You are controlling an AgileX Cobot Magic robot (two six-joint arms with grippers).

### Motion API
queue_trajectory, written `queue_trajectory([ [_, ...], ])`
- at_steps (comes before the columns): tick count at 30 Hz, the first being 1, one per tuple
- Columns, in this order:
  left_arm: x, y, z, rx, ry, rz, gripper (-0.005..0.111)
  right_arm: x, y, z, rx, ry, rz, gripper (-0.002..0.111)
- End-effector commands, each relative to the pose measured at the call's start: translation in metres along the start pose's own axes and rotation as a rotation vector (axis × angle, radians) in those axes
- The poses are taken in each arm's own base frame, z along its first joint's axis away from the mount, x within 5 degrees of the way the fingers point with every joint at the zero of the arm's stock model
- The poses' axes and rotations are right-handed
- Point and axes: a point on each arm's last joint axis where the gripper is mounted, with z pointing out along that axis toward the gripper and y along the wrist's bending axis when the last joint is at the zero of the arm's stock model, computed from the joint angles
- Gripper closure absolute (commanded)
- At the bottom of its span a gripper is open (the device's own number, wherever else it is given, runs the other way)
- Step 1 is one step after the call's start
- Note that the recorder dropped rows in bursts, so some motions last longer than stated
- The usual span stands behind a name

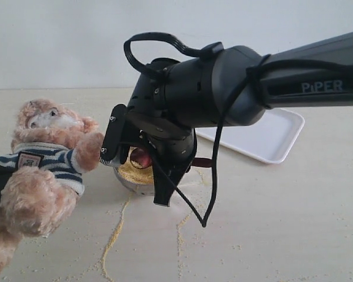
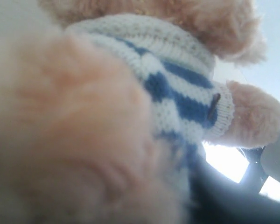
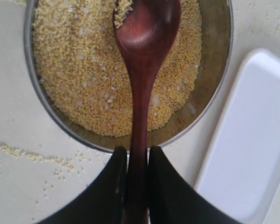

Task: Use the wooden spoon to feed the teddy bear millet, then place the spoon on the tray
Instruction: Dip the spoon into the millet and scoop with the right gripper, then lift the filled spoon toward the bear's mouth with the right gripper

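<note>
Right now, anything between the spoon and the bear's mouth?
Yes. The right gripper holds the wooden spoon over the millet; the raised paw of the teddy bear sits between it and the muzzle. Otherwise nothing visible.

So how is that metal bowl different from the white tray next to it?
The bowl is round, shiny metal; the tray is rectangular white plastic. The bowl holds millet; the tray's visible part is bare. Both sit on the same pale table.
</note>
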Motion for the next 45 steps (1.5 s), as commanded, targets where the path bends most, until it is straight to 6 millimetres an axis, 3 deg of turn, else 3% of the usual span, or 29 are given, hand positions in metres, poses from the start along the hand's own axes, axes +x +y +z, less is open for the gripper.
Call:
queue_trajectory([
  [1,-0.002,-0.003,0.000,0.028,-0.013,-0.003,0.102,0.003,-0.005,-0.006,0.005,0.008,0.022,0.109],
  [23,-0.002,-0.002,0.000,0.022,-0.015,0.008,0.102,0.006,0.000,-0.009,-0.069,0.030,0.067,0.109],
  [31,-0.002,-0.002,0.000,0.022,-0.015,0.008,0.102,0.027,-0.029,-0.034,-0.170,-0.046,0.196,0.109],
  [45,-0.002,-0.002,0.000,0.022,-0.015,0.008,0.102,0.051,-0.042,-0.029,-0.448,-0.059,0.342,0.109],
])
